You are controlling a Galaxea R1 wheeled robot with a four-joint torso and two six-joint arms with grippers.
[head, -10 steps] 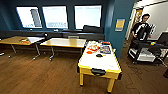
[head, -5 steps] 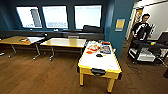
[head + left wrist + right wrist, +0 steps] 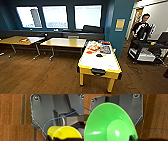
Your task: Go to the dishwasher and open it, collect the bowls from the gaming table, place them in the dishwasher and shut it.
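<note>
The gaming table, white-topped with a yellow rim and legs and a black end slot, stands a little right of centre in the head view. The small yellow bowl hangs over the brown floor in the left wrist view, with my left gripper shut on its rim. In the right wrist view my right gripper is shut on the rim of the wide lime-green bowl. The dishwasher is out of view.
Colourful items lie on the far end of the gaming table. Two wooden tables stand under the windows at the left. A teal pillar rises behind the gaming table. At the right, a person stands behind a dark cart.
</note>
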